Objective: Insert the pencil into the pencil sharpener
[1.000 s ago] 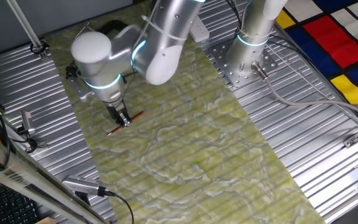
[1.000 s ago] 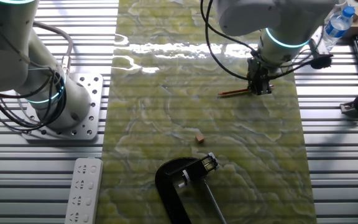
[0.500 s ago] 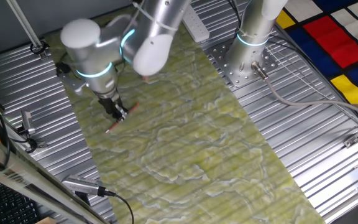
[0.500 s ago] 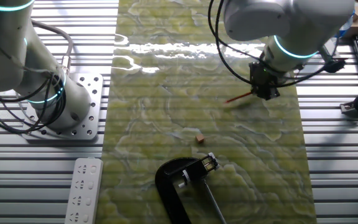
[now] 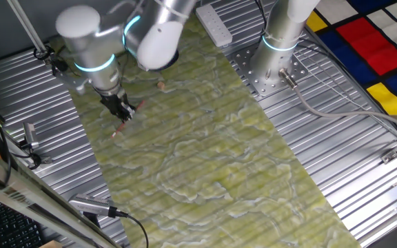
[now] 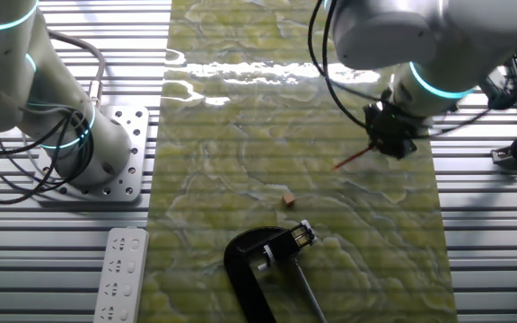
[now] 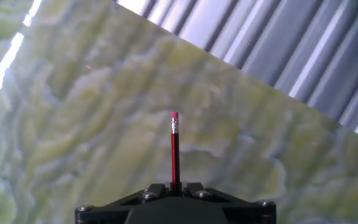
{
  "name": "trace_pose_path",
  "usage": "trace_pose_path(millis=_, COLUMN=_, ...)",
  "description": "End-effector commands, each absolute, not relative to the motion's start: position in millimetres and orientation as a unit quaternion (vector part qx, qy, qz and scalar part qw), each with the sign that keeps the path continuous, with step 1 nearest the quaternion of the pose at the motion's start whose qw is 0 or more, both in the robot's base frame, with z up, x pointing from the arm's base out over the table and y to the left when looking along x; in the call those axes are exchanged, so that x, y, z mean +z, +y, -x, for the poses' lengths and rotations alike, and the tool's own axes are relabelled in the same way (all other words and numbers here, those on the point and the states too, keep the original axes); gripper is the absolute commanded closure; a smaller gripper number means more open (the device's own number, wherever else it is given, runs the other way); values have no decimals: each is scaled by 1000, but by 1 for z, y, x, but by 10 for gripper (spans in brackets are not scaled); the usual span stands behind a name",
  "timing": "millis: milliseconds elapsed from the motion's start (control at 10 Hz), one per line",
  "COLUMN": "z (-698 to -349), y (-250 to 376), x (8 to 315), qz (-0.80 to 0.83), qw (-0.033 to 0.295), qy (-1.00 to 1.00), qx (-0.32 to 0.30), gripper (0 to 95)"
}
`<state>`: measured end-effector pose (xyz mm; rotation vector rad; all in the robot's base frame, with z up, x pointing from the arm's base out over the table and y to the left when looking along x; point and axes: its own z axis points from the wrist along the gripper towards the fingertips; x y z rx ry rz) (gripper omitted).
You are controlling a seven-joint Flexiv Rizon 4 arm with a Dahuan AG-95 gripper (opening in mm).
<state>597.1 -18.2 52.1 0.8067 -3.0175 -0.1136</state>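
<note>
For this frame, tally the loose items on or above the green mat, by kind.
Pencil, held in the jaws: 1
Pencil sharpener, black: 1
Small tan block: 1
Total: 3

The gripper (image 6: 391,144) lifted the pencil (image 6: 352,161) off the green mat (image 6: 240,179), where it had lain flat. Arm and pencil moved along the mat, toward the pencil sharpener (image 6: 254,269). The pencil turned with the gripper, staying about level above the mat.
</note>
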Motion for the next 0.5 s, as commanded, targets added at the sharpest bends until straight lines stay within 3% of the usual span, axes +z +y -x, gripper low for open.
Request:
trace_pose_path(millis=100, z=-596, y=-37, x=54, qz=-259, qw=9, qy=-965, qx=-31, gripper=950)
trace_pose_path(millis=500, z=-584, y=-63, x=57, qz=-274, qw=9, qy=-961, qx=-28, gripper=950)
